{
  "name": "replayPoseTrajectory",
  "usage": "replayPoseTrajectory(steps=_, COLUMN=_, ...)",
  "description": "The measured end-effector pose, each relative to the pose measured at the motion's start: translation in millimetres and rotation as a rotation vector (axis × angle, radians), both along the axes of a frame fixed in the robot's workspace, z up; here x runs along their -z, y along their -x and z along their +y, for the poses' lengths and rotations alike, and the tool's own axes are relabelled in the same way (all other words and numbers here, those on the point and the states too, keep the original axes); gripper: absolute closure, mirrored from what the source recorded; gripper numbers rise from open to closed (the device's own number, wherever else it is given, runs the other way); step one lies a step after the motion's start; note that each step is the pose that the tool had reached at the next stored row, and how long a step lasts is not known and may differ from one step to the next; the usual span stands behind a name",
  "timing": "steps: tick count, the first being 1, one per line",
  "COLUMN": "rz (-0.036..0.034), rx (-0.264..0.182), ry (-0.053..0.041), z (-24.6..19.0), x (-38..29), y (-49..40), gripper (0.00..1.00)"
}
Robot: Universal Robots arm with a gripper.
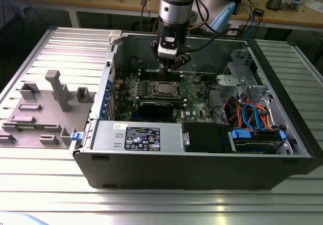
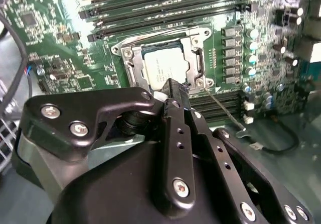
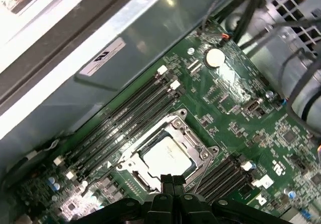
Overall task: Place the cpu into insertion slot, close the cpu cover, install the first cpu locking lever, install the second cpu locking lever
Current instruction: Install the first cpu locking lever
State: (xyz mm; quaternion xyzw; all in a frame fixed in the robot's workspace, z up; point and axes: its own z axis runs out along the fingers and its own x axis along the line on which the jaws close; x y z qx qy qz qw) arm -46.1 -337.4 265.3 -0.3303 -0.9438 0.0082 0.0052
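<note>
**Tool clenched just above the seated chip**

The tool (image 2: 176,86) has its two black fingers pressed together with nothing between them. In both wrist views the fingertips (image 3: 167,180) hang close over the near edge of the socket (image 2: 133,68), and whether they touch it cannot be told.

The chip (image 2: 163,68) sits in the socket with its pale metal top facing up. The cover (image 2: 196,58) lies flat around it, so the chip shows through the cover's square window. A thin metal lever (image 2: 220,108) slants away from one corner of the socket across the nearer memory slots (image 2: 220,103).

Around this spreads the green circuit board (image 3: 241,113), with more long memory slots running beside the socket.

In the exterior view the arm reaches down into the open computer case (image 1: 202,169), with the tool directly above the chip. The case rests on a ribbed metal tabletop (image 1: 151,205). Grey holder blocks (image 1: 55,91) stand on the exterior view's left.
</note>
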Motion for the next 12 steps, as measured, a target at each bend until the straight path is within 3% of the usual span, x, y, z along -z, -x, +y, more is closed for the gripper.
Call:
replayPoseTrajectory(steps=6, rz=-0.0001, rx=-0.134, ry=-0.0002, z=0.0, x=0.2, y=0.0, gripper=0.89)
replayPoseTrajectory(steps=12, rz=-0.0002, rx=-0.151, ry=-0.0001, z=0.0, x=0.2, y=0.0, gripper=0.89)
